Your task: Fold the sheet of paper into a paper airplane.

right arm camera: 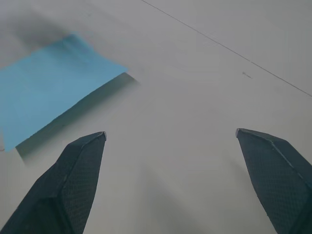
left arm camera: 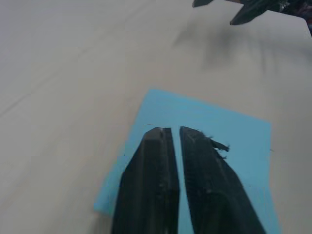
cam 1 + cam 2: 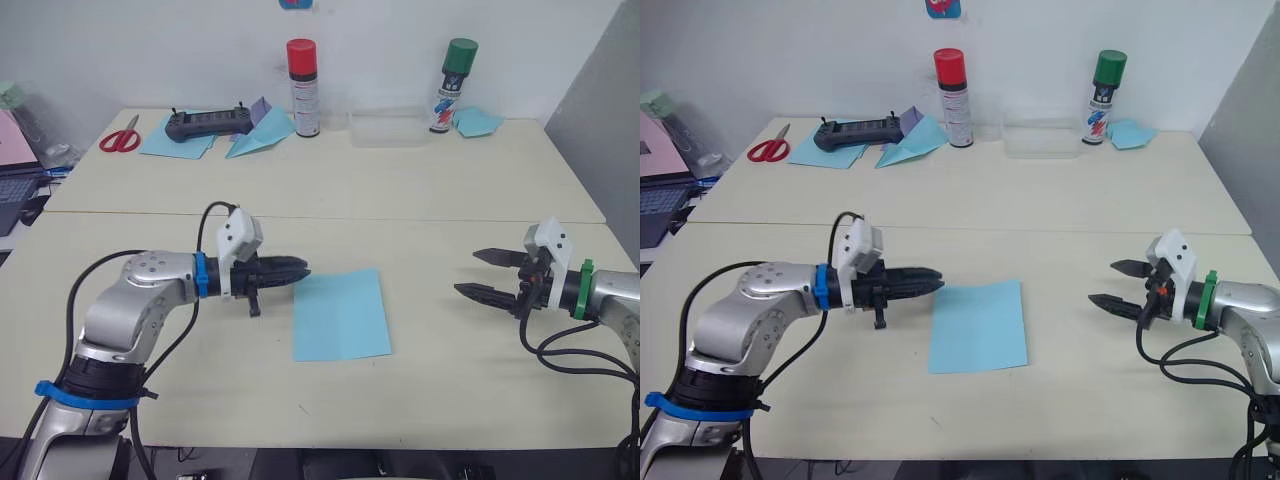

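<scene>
The sheet of paper (image 3: pixel 340 314) is a light blue rectangle lying near the middle of the table (image 3: pixel 440 200), with a faint crease down its length. My left gripper (image 3: pixel 303 270) lies low over the table, its shut tips at the sheet's far-left corner; in the left wrist view the fingers (image 2: pixel 158 161) sit just over the blue sheet (image 2: pixel 234 141). My right gripper (image 3: pixel 466 272) hovers open well to the right of the sheet, pointing at it, with nothing between its fingers (image 1: pixel 80 165). There the sheet's (image 1: pixel 44 92) near edge casts a shadow, slightly raised.
Along the back stand a red-capped spray can (image 3: pixel 303 88), a green-capped can (image 3: pixel 452 85) and a clear plastic box (image 3: pixel 388 128). Red scissors (image 3: pixel 121 137), a black controller (image 3: pixel 208 123), a wider blue paper dart (image 3: pixel 262 132) and a small blue paper lump (image 3: pixel 477 122) lie there too.
</scene>
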You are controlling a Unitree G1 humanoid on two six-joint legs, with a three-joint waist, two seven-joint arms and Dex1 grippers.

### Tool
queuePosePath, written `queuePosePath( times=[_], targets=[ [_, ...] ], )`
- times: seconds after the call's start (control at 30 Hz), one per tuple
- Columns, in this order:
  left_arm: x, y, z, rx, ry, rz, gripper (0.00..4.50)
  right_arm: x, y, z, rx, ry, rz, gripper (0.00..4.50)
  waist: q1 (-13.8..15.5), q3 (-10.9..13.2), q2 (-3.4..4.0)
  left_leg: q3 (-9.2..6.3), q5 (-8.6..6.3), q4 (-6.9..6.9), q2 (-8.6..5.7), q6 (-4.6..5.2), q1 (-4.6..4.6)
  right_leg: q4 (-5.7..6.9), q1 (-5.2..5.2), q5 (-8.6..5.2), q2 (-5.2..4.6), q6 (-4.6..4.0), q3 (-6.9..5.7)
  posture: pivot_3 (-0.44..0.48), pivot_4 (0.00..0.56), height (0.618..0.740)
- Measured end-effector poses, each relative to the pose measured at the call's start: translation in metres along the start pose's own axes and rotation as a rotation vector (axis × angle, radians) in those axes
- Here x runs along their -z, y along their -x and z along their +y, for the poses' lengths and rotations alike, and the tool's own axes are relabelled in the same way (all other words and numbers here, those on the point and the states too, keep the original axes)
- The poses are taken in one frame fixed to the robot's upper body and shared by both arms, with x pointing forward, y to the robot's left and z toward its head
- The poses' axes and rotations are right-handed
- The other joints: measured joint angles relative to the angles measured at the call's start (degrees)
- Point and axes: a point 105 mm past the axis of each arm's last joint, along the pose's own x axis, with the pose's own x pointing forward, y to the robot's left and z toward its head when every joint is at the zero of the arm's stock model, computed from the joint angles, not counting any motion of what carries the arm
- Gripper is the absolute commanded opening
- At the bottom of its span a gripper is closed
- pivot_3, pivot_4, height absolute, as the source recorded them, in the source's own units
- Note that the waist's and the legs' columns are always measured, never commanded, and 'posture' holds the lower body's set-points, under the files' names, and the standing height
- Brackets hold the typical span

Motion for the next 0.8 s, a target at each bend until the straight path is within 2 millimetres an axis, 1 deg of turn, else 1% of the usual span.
queuePosePath(
  times=[0.03,0.07,0.13,0.2,0.27,0.4,0.53,0.63,0.73,0.8],
  targets=[
    [0.001,0.000,0.001,-0.008,-0.019,0.007,0.02,0.000,0.000,0.000,0.001,0.000,-0.001,4.50,0.01,0.00,0.00,0.00,0.00,0.01,0.00,0.00,0.01,0.00,0.01,-0.01,0.00,0.02,0.00,0.000,0.150,0.740],
    [0.007,-0.002,0.000,-0.014,-0.041,0.019,0.02,-0.001,-0.002,0.002,-0.001,0.002,-0.007,4.50,0.00,-0.06,0.09,0.03,0.00,0.00,-0.01,0.00,0.07,-0.04,0.07,-0.01,-0.01,0.01,0.05,0.000,0.150,0.740],
    [0.027,-0.012,-0.009,0.011,-0.023,0.045,0.02,-0.002,-0.010,0.010,-0.026,0.005,-0.017,4.50,-0.02,-0.10,0.17,0.07,0.00,-0.01,-0.02,0.01,0.13,-0.05,0.12,-0.01,-0.02,0.02,0.10,0.000,0.150,0.740],
    [0.052,-0.026,-0.018,0.044,0.020,0.079,0.02,0.002,-0.018,0.021,-0.067,-0.003,-0.010,4.50,0.08,-0.10,0.16,0.05,0.00,0.00,-0.01,0.00,0.11,-0.04,0.09,-0.01,0.00,0.01,0.07,0.000,0.150,0.740],
    [0.067,-0.031,-0.022,0.061,0.045,0.108,0.02,0.003,-0.022,0.028,-0.095,-0.004,-0.004,4.50,0.12,-0.10,0.16,0.04,0.00,0.01,-0.02,0.00,0.11,-0.02,0.09,-0.01,0.00,0.01,0.06,0.000,0.150,0.740],
    [0.076,-0.031,-0.025,0.079,0.022,0.144,0.02,0.003,-0.027,0.033,-0.109,-0.002,-0.009,4.50,0.12,-0.10,0.16,0.05,0.00,0.01,-0.02,0.00,0.12,-0.02,0.10,-0.01,-0.01,0.02,0.07,0.000,0.150,0.740],
    [0.078,-0.031,-0.025,0.087,-0.054,0.174,0.02,0.006,-0.031,0.035,-0.118,0.003,0.004,4.50,0.14,-0.13,0.19,0.05,0.00,0.00,-0.02,0.01,0.17,-0.02,0.15,-0.02,-0.01,0.02,0.07,0.000,0.150,0.740],
    [0.080,-0.030,-0.024,0.093,-0.111,0.205,0.02,0.010,-0.036,0.036,-0.107,0.057,0.025,4.50,0.03,-0.21,0.21,0.08,-0.01,-0.04,-0.01,0.01,0.43,-0.03,0.36,-0.03,0.00,0.02,0.11,0.000,0.150,0.740],
    [0.081,-0.030,-0.021,0.090,-0.116,0.212,0.00,0.016,-0.045,0.031,-0.076,0.073,0.021,3.89,-0.14,-0.21,0.21,0.10,-0.01,-0.08,0.00,0.01,0.74,-0.06,0.64,-0.05,0.00,0.00,0.13,0.000,0.150,0.740],
    [0.081,-0.030,-0.020,0.092,-0.115,0.215,0.00,0.023,-0.054,0.032,-0.080,0.089,0.027,3.11,-0.15,-0.22,0.22,0.10,-0.01,-0.06,0.00,0.01,0.76,-0.05,0.68,-0.03,0.01,-0.01,0.12,0.000,0.150,0.740]
  ],
)
